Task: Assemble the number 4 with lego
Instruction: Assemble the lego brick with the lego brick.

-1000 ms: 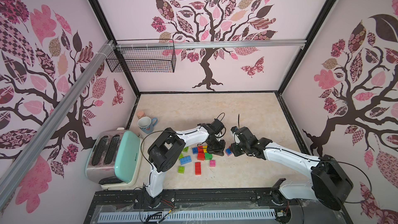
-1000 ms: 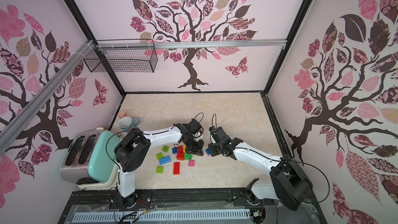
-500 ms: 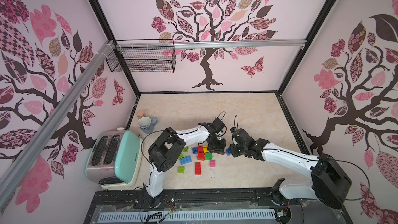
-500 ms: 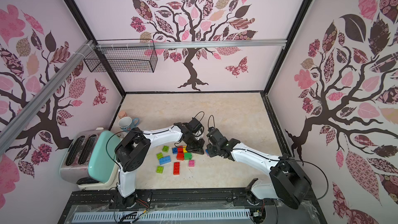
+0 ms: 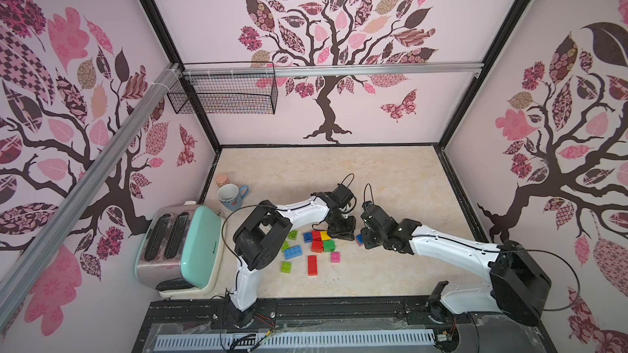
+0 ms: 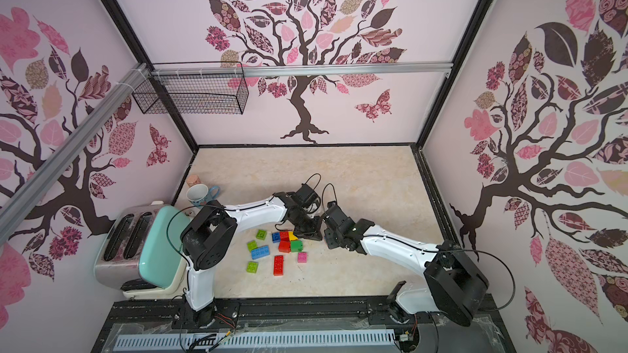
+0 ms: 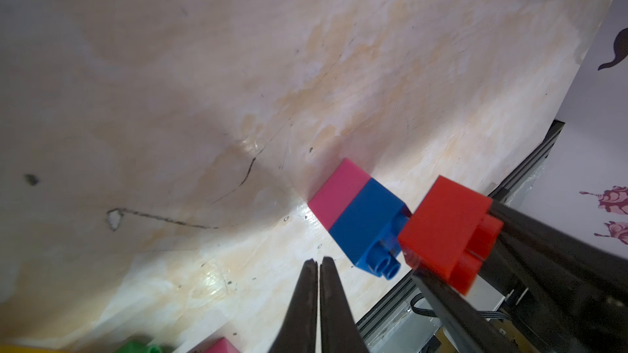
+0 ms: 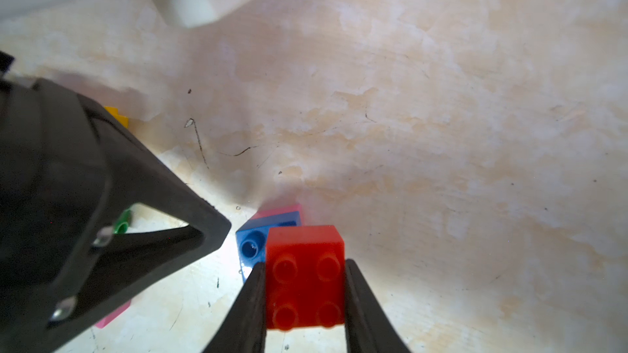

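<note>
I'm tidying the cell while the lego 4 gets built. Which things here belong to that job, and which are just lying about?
Part of the job: square red brick held in the right gripper; pink-and-blue stack; brick cluster; long blue brick; long red brick; pink brick; lime bricks.

Just lying about: toaster; mug; wire basket on the wall.

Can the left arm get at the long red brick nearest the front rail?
Probably yes: the long red brick lies apart from the other bricks with nothing above it; the left gripper is empty but shut, so must open first.
</note>
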### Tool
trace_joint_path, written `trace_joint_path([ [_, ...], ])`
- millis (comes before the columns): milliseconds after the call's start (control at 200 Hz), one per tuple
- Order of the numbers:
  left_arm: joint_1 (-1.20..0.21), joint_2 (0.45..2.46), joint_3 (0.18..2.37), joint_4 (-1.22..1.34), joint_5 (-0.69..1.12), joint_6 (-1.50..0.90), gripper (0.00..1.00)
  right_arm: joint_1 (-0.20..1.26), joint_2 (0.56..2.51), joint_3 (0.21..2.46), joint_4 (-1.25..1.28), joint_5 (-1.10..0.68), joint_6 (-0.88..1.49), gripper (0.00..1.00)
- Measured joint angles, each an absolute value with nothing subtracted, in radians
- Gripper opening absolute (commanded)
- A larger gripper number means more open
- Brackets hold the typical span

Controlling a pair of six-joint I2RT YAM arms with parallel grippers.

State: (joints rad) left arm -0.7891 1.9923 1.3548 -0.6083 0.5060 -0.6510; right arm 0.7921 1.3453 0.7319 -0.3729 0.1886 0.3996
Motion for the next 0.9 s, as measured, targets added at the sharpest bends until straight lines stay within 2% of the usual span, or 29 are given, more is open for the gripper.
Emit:
trace_joint_path([
  [205, -0.762, 1.974, 1.320, -0.595, 0.510, -0.640, 0.13, 0.849, 1.391, 0.777, -0.405, 0.238, 0.444, 0.00],
  [735, -0.776, 1.961, 1.262, -0.586, 0.578, -0.593, 0.22, 0.861, 1.398, 0.772, -0.443, 0.277, 0.515, 0.00],
  [850, -0.784, 1.961, 1.265, -0.589, 0.568, -0.590, 0.28, 0.868, 1.412, 0.784, -0.453, 0.299, 0.521, 0.00],
  [900, -0.782, 1.958, 1.265, -0.593, 0.551, -0.593, 0.34, 0.875, 1.419, 0.793, -0.461, 0.311, 0.524, 0.00],
])
